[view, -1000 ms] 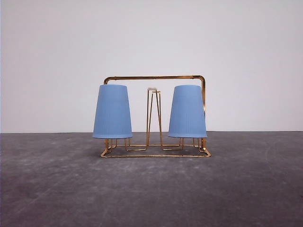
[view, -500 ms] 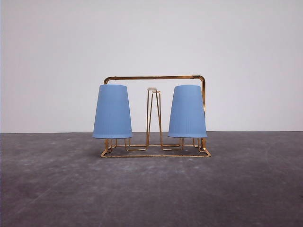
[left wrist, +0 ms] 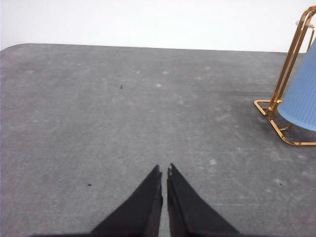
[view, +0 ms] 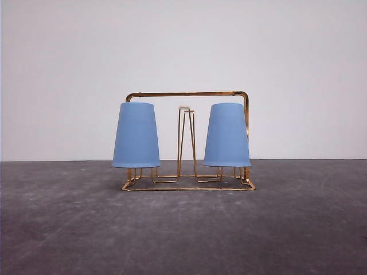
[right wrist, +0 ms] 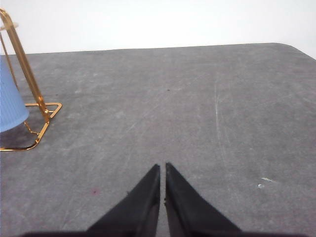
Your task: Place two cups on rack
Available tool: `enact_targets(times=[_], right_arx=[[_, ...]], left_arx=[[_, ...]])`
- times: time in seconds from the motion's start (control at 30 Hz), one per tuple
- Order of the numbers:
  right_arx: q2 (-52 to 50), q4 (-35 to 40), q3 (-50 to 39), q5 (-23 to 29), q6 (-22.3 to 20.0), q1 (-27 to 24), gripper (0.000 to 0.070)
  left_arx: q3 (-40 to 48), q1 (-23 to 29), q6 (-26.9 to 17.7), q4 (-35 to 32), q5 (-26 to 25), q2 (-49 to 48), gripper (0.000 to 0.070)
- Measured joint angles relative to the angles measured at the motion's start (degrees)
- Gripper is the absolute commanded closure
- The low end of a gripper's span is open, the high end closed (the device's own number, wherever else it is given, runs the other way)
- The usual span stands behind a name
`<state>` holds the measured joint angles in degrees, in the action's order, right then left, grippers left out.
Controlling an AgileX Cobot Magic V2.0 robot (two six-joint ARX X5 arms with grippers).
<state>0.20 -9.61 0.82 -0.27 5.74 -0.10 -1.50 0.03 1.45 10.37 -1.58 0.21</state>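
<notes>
Open bench around the rack
The rack [view: 188, 140] with both cups [view: 136, 135] [view: 227, 135] stands mid-bench [view: 183, 229]; bare surface lies all around.

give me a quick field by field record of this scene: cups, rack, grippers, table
left cup: upside down on the rack, left end
right cup: upside down on the rack, right end
rack: upright, middle prong bare
left gripper: shut, holding nothing, over bare table
right gripper: shut, holding nothing
table: grey, scuffed
</notes>
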Motion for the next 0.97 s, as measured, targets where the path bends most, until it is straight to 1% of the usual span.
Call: enact_targets(times=[0.97], right_arx=[[0.0, 0.0, 0.0, 0.0, 0.0, 0.0, 0.0684]], left_arx=[[0.0, 0.0, 0.0, -0.02, 0.0, 0.0, 0.07]])
